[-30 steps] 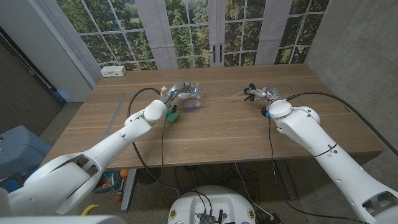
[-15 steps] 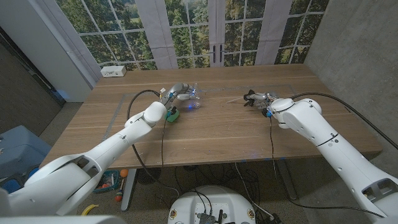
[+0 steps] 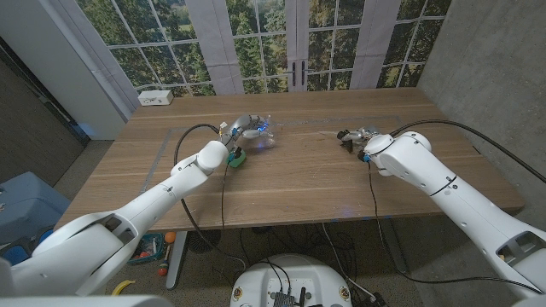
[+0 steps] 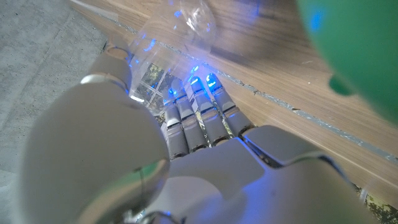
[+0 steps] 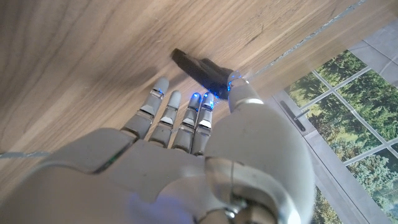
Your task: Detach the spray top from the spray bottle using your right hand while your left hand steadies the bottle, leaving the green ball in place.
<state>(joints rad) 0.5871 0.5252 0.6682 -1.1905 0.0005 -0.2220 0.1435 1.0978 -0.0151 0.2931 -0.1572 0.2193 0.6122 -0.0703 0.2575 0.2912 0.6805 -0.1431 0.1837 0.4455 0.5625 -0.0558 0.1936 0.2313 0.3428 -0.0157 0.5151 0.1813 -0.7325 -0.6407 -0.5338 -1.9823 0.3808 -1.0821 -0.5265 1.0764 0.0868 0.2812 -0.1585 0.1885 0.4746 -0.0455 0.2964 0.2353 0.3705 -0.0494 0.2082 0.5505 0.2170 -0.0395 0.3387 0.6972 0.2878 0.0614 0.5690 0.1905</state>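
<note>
The left hand [image 3: 241, 130] is gripping the clear spray bottle [image 3: 263, 135] on the worktop [image 3: 299, 175] — steadying it. The right hand [image 3: 354, 136], well apart, is pinching the black spray top [image 5: 200, 66] — seemingly already detached. The green ball [image 3: 238, 156] is sitting beside the bottle.

The spray bottle [image 3: 260, 132] is found left of the tabletop's [image 3: 299, 175] middle, the green ball [image 3: 238, 156] just before it, the spray top [image 3: 348, 136] well right

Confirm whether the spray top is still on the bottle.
No: in the head view the black spray top lies by the right hand, well apart from the clear bottle that the left hand holds.
</note>
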